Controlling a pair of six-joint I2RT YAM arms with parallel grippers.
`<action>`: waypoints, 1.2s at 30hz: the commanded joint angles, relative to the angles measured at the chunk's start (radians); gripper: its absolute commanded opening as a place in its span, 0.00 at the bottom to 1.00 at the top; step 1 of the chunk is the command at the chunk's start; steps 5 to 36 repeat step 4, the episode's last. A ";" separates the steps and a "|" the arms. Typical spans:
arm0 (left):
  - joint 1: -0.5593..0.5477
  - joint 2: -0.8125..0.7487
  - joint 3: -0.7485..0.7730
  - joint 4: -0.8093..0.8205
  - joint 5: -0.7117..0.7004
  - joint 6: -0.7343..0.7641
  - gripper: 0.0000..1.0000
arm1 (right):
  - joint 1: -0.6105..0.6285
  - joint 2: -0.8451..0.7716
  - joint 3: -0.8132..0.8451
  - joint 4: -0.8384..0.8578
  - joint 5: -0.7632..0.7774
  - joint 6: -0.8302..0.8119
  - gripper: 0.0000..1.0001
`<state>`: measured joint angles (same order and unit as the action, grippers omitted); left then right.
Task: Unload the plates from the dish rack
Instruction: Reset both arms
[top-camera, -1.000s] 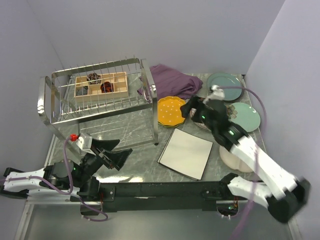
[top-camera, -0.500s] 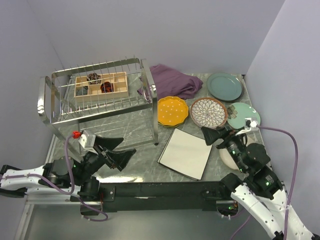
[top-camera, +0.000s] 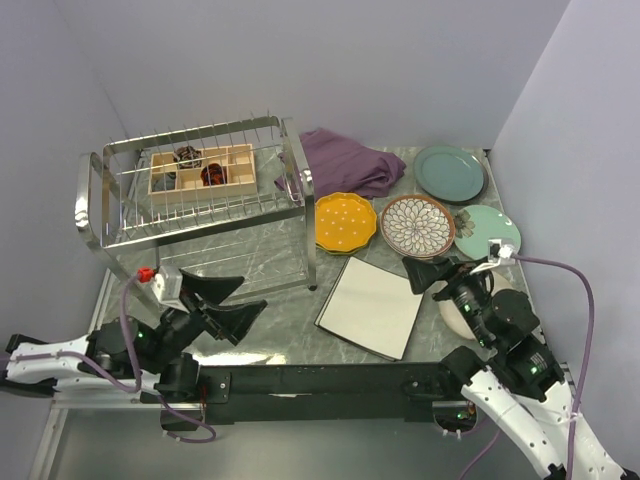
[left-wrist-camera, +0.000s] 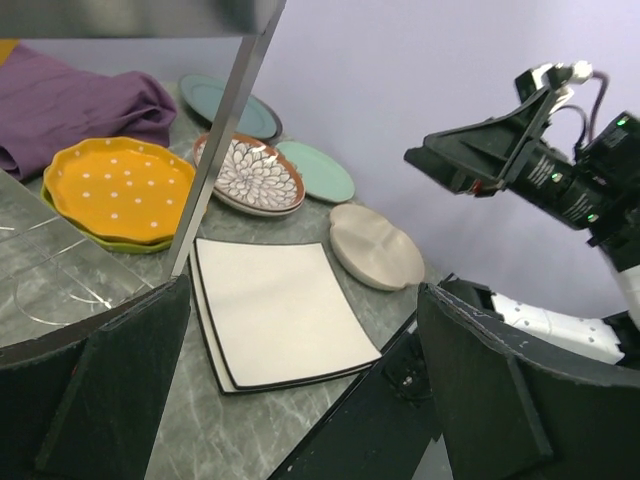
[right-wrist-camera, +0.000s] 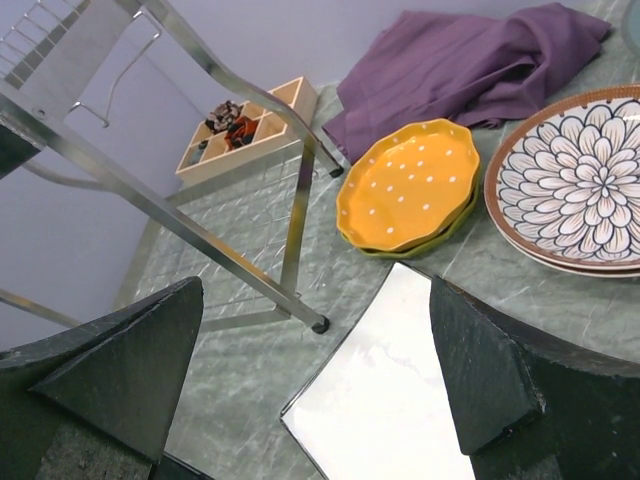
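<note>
The silver wire dish rack (top-camera: 190, 195) stands at the back left; no plate shows in it. The plates lie on the table to its right: white square ones with dark rims (top-camera: 372, 306), an orange dotted one (top-camera: 345, 222) stacked on a lime one (right-wrist-camera: 440, 235), a brown-patterned one (top-camera: 417, 225), two teal-green ones (top-camera: 450, 172) (top-camera: 490, 230), and a cream one (left-wrist-camera: 375, 245). My left gripper (top-camera: 225, 300) is open and empty in front of the rack. My right gripper (top-camera: 435, 272) is open and empty, above the table near the square plates (right-wrist-camera: 400, 400).
A small wooden compartment box (top-camera: 200, 168) sits behind the rack. A purple cloth (top-camera: 345, 160) lies at the back centre. The rack's steel leg (right-wrist-camera: 300, 210) stands beside the orange plate (right-wrist-camera: 408, 185). Walls close in on both sides.
My right arm has pulled back from over the brown-patterned plate toward the front right, leaving that plate uncovered on the table. My left gripper has barely shifted.
</note>
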<state>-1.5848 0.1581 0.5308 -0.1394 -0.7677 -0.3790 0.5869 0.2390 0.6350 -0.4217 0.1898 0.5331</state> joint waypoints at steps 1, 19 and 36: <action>-0.003 -0.051 -0.014 0.041 0.028 0.020 0.99 | 0.007 0.005 0.011 0.009 0.011 -0.021 1.00; -0.004 -0.072 -0.022 0.038 0.027 0.019 0.99 | 0.007 -0.003 -0.003 0.021 0.010 -0.022 1.00; -0.004 -0.072 -0.022 0.038 0.027 0.019 0.99 | 0.007 -0.003 -0.003 0.021 0.010 -0.022 1.00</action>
